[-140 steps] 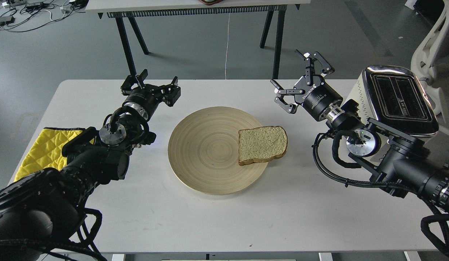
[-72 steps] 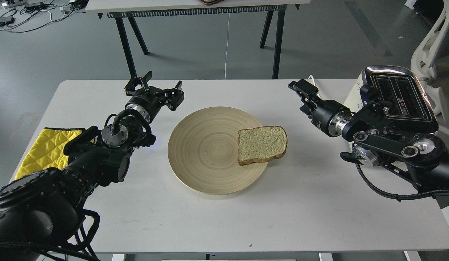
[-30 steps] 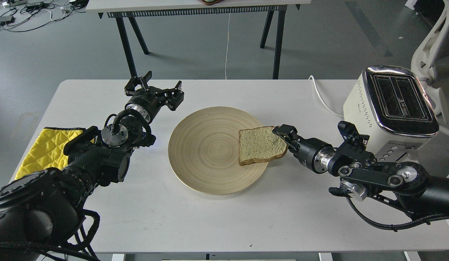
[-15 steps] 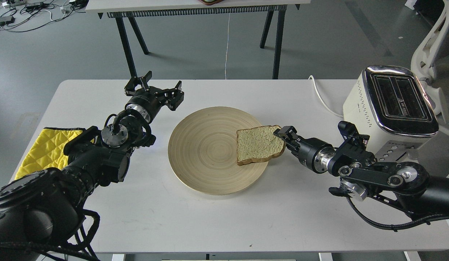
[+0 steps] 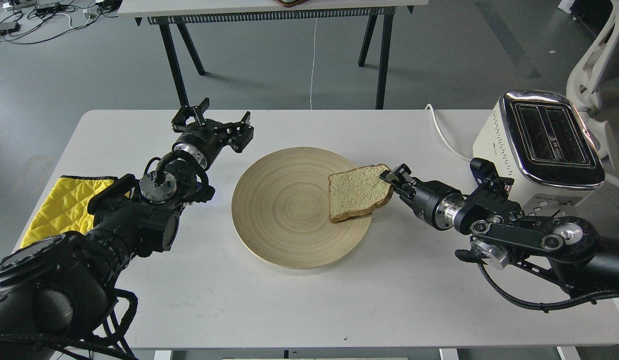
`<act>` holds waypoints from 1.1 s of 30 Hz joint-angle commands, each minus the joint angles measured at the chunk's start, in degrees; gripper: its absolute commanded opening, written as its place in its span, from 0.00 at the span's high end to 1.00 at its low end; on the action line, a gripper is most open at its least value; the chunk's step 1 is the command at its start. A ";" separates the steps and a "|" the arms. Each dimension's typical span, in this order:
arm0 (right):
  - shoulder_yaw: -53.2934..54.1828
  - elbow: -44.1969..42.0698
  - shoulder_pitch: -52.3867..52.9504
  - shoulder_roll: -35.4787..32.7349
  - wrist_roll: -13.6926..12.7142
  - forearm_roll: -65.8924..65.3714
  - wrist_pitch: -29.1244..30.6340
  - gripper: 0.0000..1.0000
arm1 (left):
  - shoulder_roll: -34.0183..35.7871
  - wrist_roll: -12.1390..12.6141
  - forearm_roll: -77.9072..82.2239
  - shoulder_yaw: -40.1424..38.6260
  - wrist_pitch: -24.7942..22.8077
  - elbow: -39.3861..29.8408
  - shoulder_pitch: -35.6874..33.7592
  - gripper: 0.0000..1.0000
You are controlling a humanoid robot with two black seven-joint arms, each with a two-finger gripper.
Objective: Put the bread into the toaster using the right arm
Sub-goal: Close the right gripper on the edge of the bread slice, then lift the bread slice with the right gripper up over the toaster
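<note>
The bread [image 5: 358, 193] is pinched at its right edge by the right end effector [image 5: 393, 179] and tipped up on the plate [image 5: 284, 225]; next it must be carried to the toaster [image 5: 544, 145] slots.

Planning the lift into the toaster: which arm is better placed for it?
Right. The right gripper is at the bread slice's edge, which appears tilted up off the wooden plate, and the toaster stands beside that arm. The left gripper sits open, far across the plate.

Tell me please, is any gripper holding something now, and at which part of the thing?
The right gripper holds the bread by its right crust edge, lifted slightly off the wooden plate. The left gripper is open, holding nothing.
</note>
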 commanded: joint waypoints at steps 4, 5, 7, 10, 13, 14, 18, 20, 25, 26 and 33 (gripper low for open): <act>9.05 -0.04 0.67 0.39 0.00 -0.08 0.02 0.99 | 0.00 0.00 -0.06 0.00 0.00 -0.01 0.00 0.00; 10.81 -0.04 0.75 0.39 0.00 -0.17 0.11 0.99 | 0.00 0.00 0.02 0.00 0.00 -0.01 0.00 0.00; 13.45 -0.04 1.98 0.13 -0.17 -0.17 0.11 0.99 | 0.00 0.00 0.02 0.00 0.00 -0.01 0.00 0.00; 14.16 0.05 5.14 -1.18 -0.88 -0.09 0.20 0.99 | 0.00 0.00 0.02 0.00 0.00 -0.01 0.00 0.00; 14.08 0.23 8.30 -5.83 -0.97 -0.09 0.29 0.99 | 0.00 0.00 -0.06 0.00 0.00 -0.01 0.00 0.00; 14.07 0.31 9.27 -7.15 -0.97 0.00 0.29 0.99 | 0.00 0.00 0.02 0.00 0.00 -0.01 0.00 0.00; 13.73 0.40 12.61 -13.04 -1.23 -0.08 0.38 0.99 | 0.00 0.00 0.02 0.00 0.00 -0.01 0.00 0.00; 13.55 0.49 14.46 -17.08 -1.75 -0.26 0.55 0.99 | 0.00 0.00 0.02 0.00 0.00 -0.01 0.00 0.00; 12.50 0.93 17.71 -25.25 -2.63 -1.22 3.54 0.99 | 0.00 0.00 -0.06 0.00 0.00 -0.10 0.00 0.00; 11.97 0.93 18.33 -26.66 -2.98 -1.92 3.97 0.99 | 0.00 0.00 0.02 0.00 0.00 -0.01 0.00 0.00; 8.46 3.12 18.95 -36.60 -4.30 -6.85 6.35 0.99 | 0.00 0.00 0.02 0.00 0.00 -0.01 0.00 0.00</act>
